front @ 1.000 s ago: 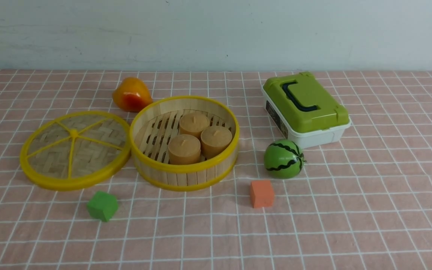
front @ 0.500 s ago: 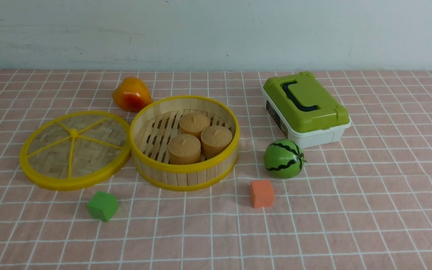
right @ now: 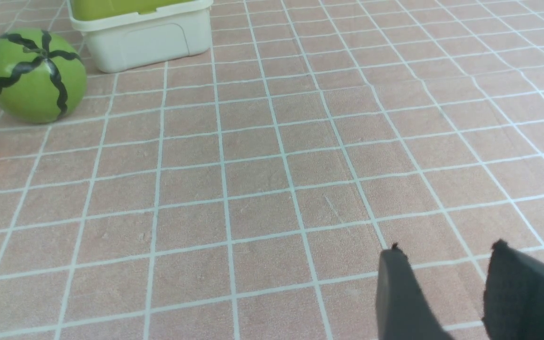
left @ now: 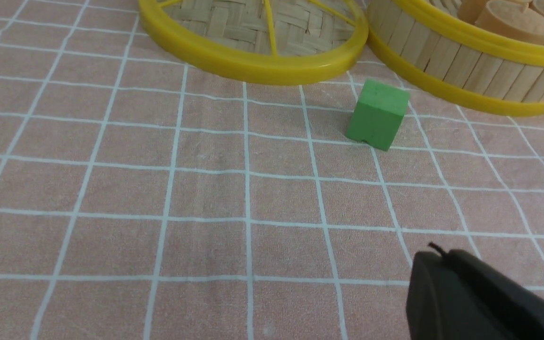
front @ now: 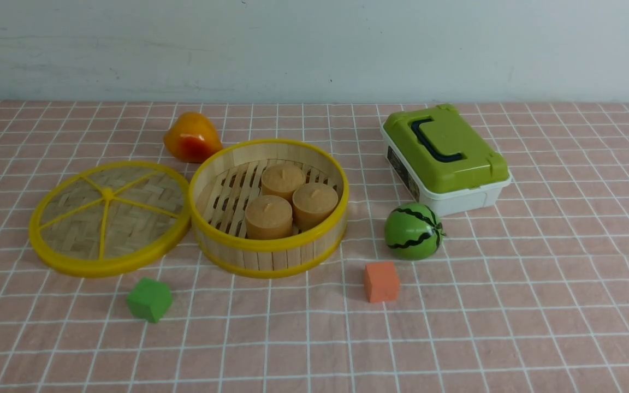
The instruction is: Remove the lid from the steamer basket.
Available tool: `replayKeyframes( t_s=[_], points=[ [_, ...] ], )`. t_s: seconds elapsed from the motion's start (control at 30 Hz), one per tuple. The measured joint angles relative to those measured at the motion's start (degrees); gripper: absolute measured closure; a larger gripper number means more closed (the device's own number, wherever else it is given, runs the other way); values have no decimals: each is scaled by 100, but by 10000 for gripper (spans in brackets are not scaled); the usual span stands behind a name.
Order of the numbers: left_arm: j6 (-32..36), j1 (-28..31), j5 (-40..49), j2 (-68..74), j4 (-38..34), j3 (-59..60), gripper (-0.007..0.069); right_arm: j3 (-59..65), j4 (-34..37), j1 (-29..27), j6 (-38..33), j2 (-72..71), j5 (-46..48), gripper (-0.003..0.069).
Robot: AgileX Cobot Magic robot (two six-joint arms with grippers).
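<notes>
Left gripper (left: 439, 252) clenched, nothing in its fingers; right gripper (right: 446, 245) parted, empty; lid (front: 108, 218) off, flat on checked cloth (front: 456, 338) beside steamer basket (front: 268, 256).

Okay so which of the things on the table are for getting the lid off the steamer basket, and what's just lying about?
For the job:
- lid, already off
- steamer basket

Just lying about:
- orange-red fruit
- green block
- orange block
- toy watermelon
- green-lidded box
</notes>
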Motion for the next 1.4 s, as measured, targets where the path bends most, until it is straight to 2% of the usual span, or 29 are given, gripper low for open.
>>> replayKeyframes(
  t_s=[1.4],
  points=[
    [0, 0, 18, 0, -14, 0, 606, 0, 0, 0, 0, 0, 0, 418]
  ],
)
